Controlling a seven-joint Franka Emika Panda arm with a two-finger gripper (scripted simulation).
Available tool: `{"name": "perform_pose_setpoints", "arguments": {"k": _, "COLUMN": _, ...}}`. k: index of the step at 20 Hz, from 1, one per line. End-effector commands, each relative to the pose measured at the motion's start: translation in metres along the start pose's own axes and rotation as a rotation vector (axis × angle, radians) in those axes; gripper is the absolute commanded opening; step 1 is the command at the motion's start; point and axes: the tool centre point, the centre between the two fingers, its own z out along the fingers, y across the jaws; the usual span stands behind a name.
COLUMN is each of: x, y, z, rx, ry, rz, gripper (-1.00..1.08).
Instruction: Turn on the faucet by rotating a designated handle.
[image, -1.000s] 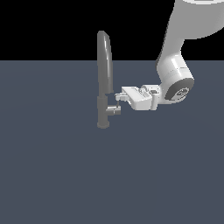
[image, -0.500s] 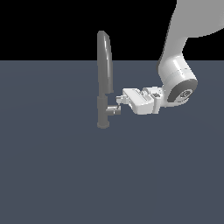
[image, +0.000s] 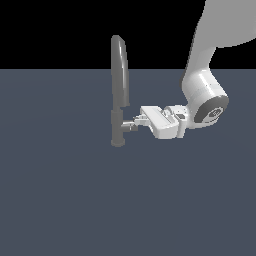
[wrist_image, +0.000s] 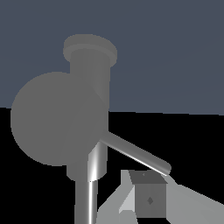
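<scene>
My gripper (image: 136, 123) lies at the handle (image: 129, 126) on the faucet (image: 119, 95) base, mid-worktop, to push its lever round; jaw state cannot be determined.

- The gripper (image: 136, 123) moved lower along the faucet (image: 119, 90) column over the last second; its fingertips had been level with the upper part of the handle (image: 128, 126) and ended a little further down.
- The wrist housing behind it sank slightly and edged toward the exterior view's right.
- The hand's tilt changed: its body lay less level than a second before.
- Any turn of the handle was too small to tell.
</scene>
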Motion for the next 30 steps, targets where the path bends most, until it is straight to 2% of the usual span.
{"name": "perform_pose_setpoints", "arguments": {"k": 1, "x": 0.024, "y": 0.015, "z": 0.0, "rx": 0.003, "ry": -0.004, "rz": 0.033, "gripper": -1.0}}
{"name": "perform_pose_setpoints", "arguments": {"k": 2, "x": 0.003, "y": 0.002, "z": 0.0, "rx": 0.0, "ry": -0.001, "rz": 0.001, "gripper": -1.0}}
{"name": "perform_pose_setpoints", "arguments": {"k": 10, "x": 0.056, "y": 0.016, "z": 0.0, "rx": 0.003, "ry": -0.005, "rz": 0.033, "gripper": -1.0}}
{"name": "perform_pose_setpoints", "arguments": {"k": 11, "x": 0.056, "y": 0.016, "z": 0.0, "rx": 0.003, "ry": -0.005, "rz": 0.033, "gripper": -1.0}}
{"name": "perform_pose_setpoints", "arguments": {"k": 12, "x": 0.032, "y": 0.005, "z": 0.0, "rx": -0.003, "ry": -0.005, "rz": -0.004, "gripper": -1.0}}
{"name": "perform_pose_setpoints", "arguments": {"k": 24, "x": 0.084, "y": 0.002, "z": 0.0, "rx": 0.003, "ry": -0.005, "rz": 0.032, "gripper": -1.0}}
{"name": "perform_pose_setpoints", "arguments": {"k": 25, "x": 0.084, "y": 0.002, "z": 0.0, "rx": 0.003, "ry": -0.005, "rz": 0.032, "gripper": -1.0}}
{"name": "perform_pose_setpoints", "arguments": {"k": 26, "x": 0.049, "y": -0.009, "z": -0.004, "rx": -0.007, "ry": -0.012, "rz": -0.021, "gripper": -1.0}}
{"name": "perform_pose_setpoints", "arguments": {"k": 30, "x": 0.062, "y": -0.013, "z": -0.003, "rx": -0.005, "ry": -0.01, "rz": -0.008, "gripper": -1.0}}
